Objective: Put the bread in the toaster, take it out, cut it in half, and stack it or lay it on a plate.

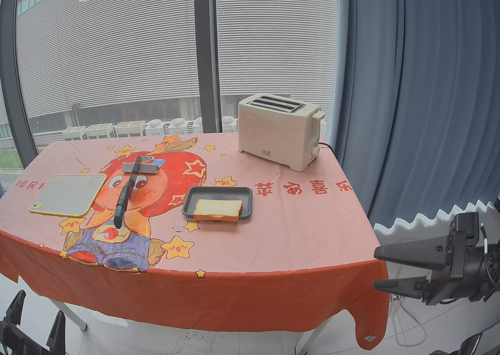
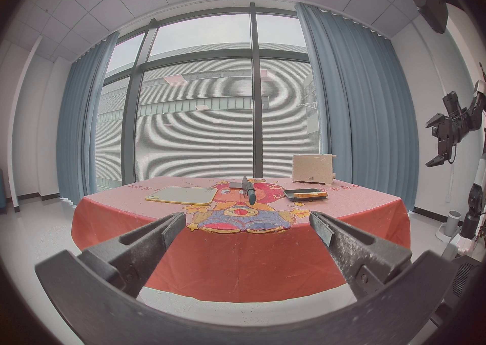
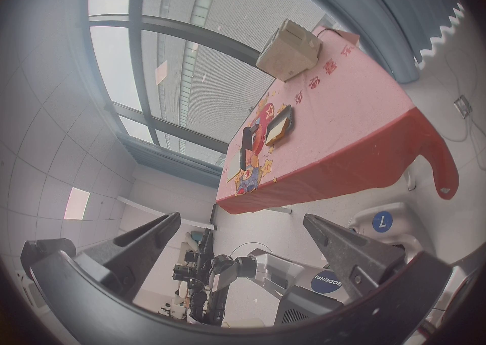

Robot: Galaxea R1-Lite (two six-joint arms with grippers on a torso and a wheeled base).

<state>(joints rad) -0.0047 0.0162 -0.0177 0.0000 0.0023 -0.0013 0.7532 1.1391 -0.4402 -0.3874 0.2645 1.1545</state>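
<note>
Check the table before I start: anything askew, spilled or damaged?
Nothing spilled or damaged. Only the bread slice sits off-centre, against the near rim of the dark tray, seemingly overlapping it. The toaster stands upright with empty slots, the knife lies with its blade on a small grey rest, and the cutting board lies flat.

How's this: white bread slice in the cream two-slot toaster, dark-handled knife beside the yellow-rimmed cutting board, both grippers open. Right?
No. The white bread slice lies on the dark rectangular tray, not in the cream two-slot toaster; the head view shows it. The dark-handled knife is beside the yellow-rimmed cutting board, and left gripper and right gripper are open.
</note>
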